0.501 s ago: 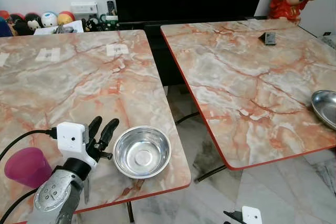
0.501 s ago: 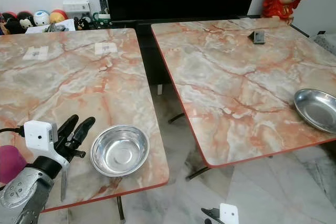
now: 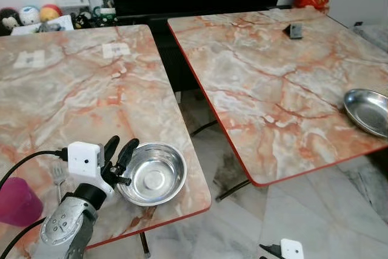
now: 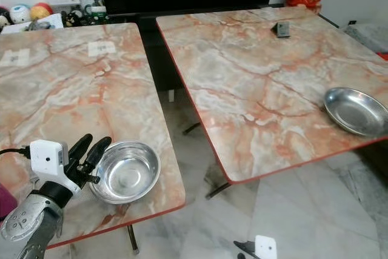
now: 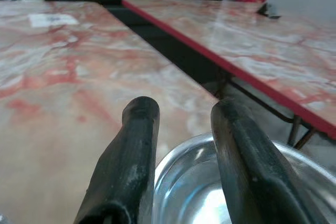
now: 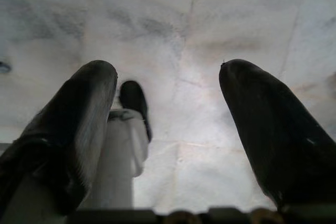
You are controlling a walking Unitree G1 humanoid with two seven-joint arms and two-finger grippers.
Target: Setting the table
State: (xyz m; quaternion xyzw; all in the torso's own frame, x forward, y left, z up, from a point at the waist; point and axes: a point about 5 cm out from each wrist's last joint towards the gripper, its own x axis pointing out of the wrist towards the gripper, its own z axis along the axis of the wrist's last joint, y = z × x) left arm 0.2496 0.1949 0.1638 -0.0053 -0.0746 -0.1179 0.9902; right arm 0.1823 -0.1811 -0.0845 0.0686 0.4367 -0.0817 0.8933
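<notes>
Left eye view: at the far left, a pink cup [image 3: 15, 201] stands on the near edge of the left table [image 3: 73, 95], with a fork [image 3: 58, 176] lying just beside it. The left gripper [image 3: 119, 148] sits at the left rim of the steel bowl [image 3: 153, 173], which rests near that table's front right corner. In the left wrist view its two black fingers [image 5: 128, 161] are spread apart, one outside the bowl's rim and one over the inside; whether either touches the metal cannot be told. Two white labels [image 3: 115, 50] lie further back on this table. Across a gap of marble floor [image 3: 303, 210], the right table [image 3: 273, 83] carries a small dark object [image 3: 295, 30] near its far side and a steel plate [image 3: 368, 111] at its right edge. The right gripper [image 6: 168, 129] hangs over the floor, fingers spread and empty.
</notes>
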